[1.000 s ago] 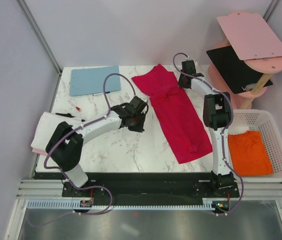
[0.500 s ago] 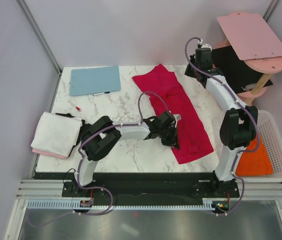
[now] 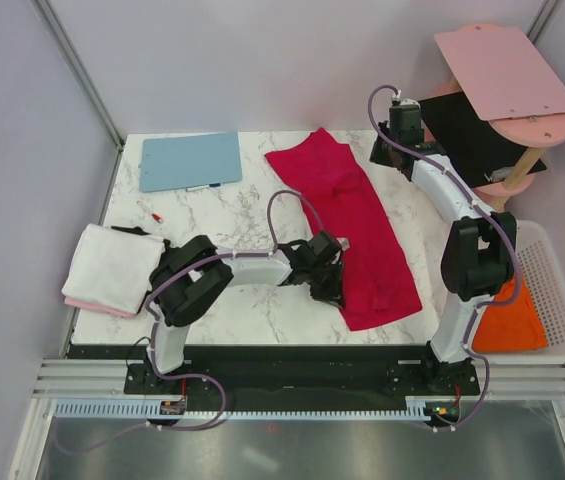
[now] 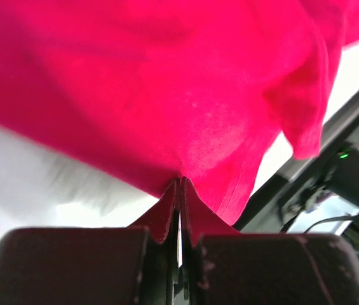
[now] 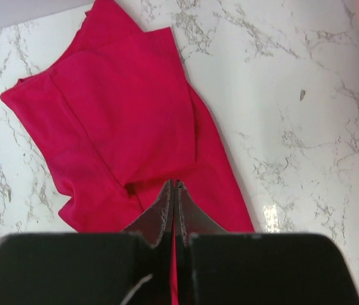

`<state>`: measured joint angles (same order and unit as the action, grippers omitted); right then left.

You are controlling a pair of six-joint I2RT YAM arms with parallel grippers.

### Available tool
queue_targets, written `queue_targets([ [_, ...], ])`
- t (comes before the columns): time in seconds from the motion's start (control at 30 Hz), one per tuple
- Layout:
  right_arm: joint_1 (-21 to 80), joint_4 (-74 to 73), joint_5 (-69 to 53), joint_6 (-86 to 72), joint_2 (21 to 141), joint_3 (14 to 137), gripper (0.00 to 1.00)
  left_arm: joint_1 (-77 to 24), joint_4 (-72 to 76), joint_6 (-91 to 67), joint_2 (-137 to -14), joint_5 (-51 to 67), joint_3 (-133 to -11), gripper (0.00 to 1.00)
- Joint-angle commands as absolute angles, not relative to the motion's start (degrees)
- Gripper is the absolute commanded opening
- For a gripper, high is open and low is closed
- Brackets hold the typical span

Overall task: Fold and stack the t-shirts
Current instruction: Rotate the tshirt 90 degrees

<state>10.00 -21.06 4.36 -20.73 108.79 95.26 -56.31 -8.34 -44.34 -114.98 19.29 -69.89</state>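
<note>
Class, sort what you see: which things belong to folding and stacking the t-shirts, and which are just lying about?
Job: crimson t-shirt; orange t-shirt; white t-shirt; pale pink t-shirt.
Lying about: light-blue board; pink panel; black panel.

**One camera overhead, two riding the wrists**

The top camera hangs high at the near side and looks down on the whole marble table from well back. The left wrist camera sits very close, with the left gripper at bottom centre and the crimson t-shirt filling the frame. It seems to face the table's near edge, though blur leaves that unsure. The right wrist camera looks down at a slant from higher up, with the right gripper at bottom centre. All three views share that shirt.
</note>
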Motion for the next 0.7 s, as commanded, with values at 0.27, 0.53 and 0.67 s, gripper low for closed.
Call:
queue_targets([
  [0.27,10.0,-21.9,0.2,-19.9,112.3,96.7,0.0,-53.2,-18.6,-43.1,-100.0,11.6,-52.9,0.02],
  [0.53,10.0,-22.3,-2.0,-20.5,115.4,97.0,0.0,-51.9,-19.5,-39.8,-85.9,8.8,-48.0,0.02],
  [0.67,10.0,-22.1,-1.2,-20.6,114.8,96.9,0.0,-52.5,-14.5,-40.6,-88.3,14.6,-55.1,0.02],
])
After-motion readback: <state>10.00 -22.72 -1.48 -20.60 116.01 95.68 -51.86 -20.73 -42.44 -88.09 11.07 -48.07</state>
